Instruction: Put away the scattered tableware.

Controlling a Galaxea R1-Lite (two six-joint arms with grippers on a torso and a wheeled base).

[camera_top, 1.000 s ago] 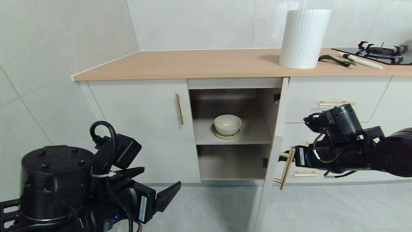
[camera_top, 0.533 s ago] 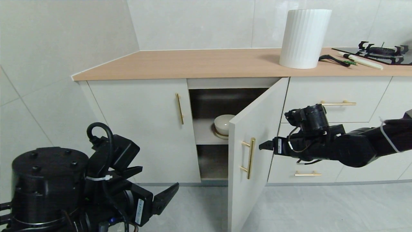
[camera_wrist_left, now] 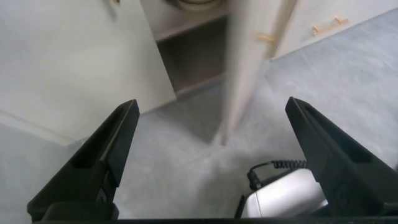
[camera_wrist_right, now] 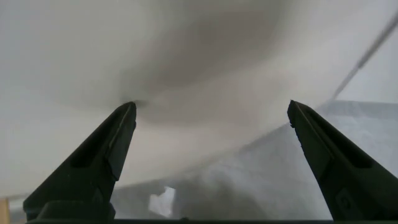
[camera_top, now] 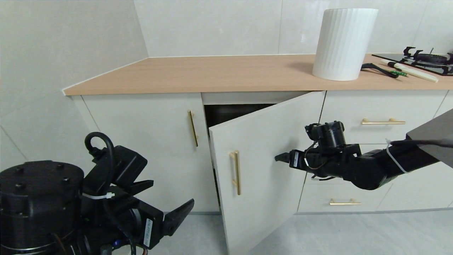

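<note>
The white cabinet door (camera_top: 262, 166) with its gold handle (camera_top: 235, 172) stands only a little ajar, hiding the shelf in the head view. My right gripper (camera_top: 278, 158) is open, its fingertips against the door's outer face (camera_wrist_right: 205, 56) to the right of the handle. My left gripper (camera_top: 171, 194) hangs low at the left, open and holding nothing. In the left wrist view, beyond that gripper (camera_wrist_left: 212, 102), the door's edge (camera_wrist_left: 252, 56) shows, and the rim of a beige bowl (camera_wrist_left: 198, 4) on the shelf inside.
On the wooden counter (camera_top: 198, 72) stand a tall white ribbed container (camera_top: 345, 44), a black utensil (camera_top: 379, 68), a cream-handled tool (camera_top: 412, 71) and a stove (camera_top: 430, 58). Drawers with gold handles (camera_top: 383, 122) lie to the right. A shut door (camera_top: 141, 148) is at the left.
The door has swung from wide open to nearly shut, with my right gripper moving left against it. The bowl is now hidden in the head view. The camera has shifted slightly.
</note>
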